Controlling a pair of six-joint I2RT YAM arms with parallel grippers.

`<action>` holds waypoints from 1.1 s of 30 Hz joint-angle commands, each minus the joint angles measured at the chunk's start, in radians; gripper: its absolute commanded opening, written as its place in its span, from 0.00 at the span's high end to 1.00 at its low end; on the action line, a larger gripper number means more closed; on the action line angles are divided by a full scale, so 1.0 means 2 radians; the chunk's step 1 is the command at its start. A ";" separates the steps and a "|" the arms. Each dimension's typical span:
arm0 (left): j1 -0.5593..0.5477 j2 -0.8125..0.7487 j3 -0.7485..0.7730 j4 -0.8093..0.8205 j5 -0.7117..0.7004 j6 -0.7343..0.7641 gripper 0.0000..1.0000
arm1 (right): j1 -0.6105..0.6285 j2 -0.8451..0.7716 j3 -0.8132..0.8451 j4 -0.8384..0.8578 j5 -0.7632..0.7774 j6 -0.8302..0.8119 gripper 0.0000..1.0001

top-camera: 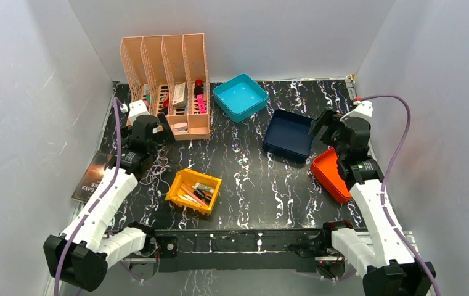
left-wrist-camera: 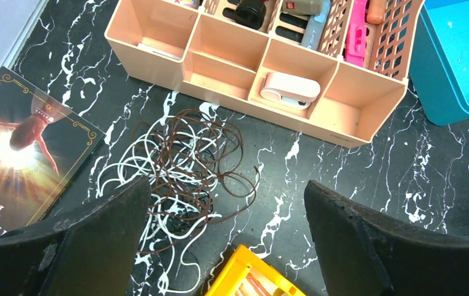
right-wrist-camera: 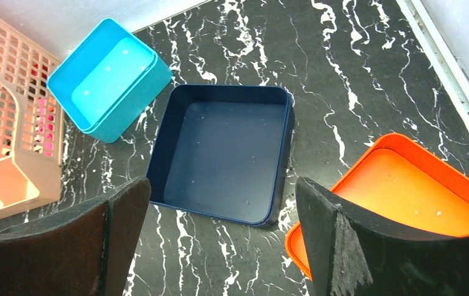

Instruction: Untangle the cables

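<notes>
Desk (top-camera: 250, 166): black marbled top with white veins, walled by pale panels on three sides.
Left pincer (left-wrist-camera: 227, 185): we see it spread wide and holding nothing, raised above the desk and looking down.
Cables (left-wrist-camera: 188, 166): a loose tangle of dark brown and white loops lying flat on the desk, right below this pincer.
Direction: in the left wrist view the tangle sits in the gap between the two fingers, but toward the one on the left of the picture; part of it is hidden under that finger.
Long axis: none that we can call clear. The clump is roughly round, with one brown loop reaching out to the right and white curls trailing toward the near edge.
Neighbours: peach organiser (left-wrist-camera: 232, 68) just beyond the tangle, book (left-wrist-camera: 22, 142) beside it, yellow bin (left-wrist-camera: 250, 277) near it.
Right pincer (right-wrist-camera: 219, 185): also spread wide and empty, over the navy tray (right-wrist-camera: 225, 154), with the orange bin (right-wrist-camera: 404, 191) beside it.
Nearer arm: the left, by far; the right is well apart from the tangle.
Our judgement: the left pincer would need to shift a little toward the tangle's middle before it descends.
</notes>
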 commanded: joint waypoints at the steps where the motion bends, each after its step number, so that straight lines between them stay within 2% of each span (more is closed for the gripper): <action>1: 0.013 0.007 0.031 -0.031 0.028 -0.010 0.04 | -0.006 -0.010 0.031 0.022 -0.027 -0.001 0.03; 5: 0.018 0.022 0.043 -0.032 0.055 0.017 0.02 | -0.008 -0.012 0.042 0.016 -0.029 -0.002 0.02; 14: 0.030 0.090 0.119 -0.074 0.062 0.047 0.02 | -0.011 -0.007 0.042 0.011 -0.053 0.014 0.02; 22: 0.126 0.125 0.143 -0.104 0.156 0.026 0.02 | -0.011 0.013 0.035 0.007 -0.104 0.030 0.02; 28: 0.150 0.167 0.119 -0.116 0.218 0.015 0.02 | -0.011 0.025 0.023 0.007 -0.132 0.038 0.02; 33: 0.150 0.200 0.072 -0.091 0.247 0.004 0.02 | -0.011 0.039 0.015 0.013 -0.164 0.038 0.02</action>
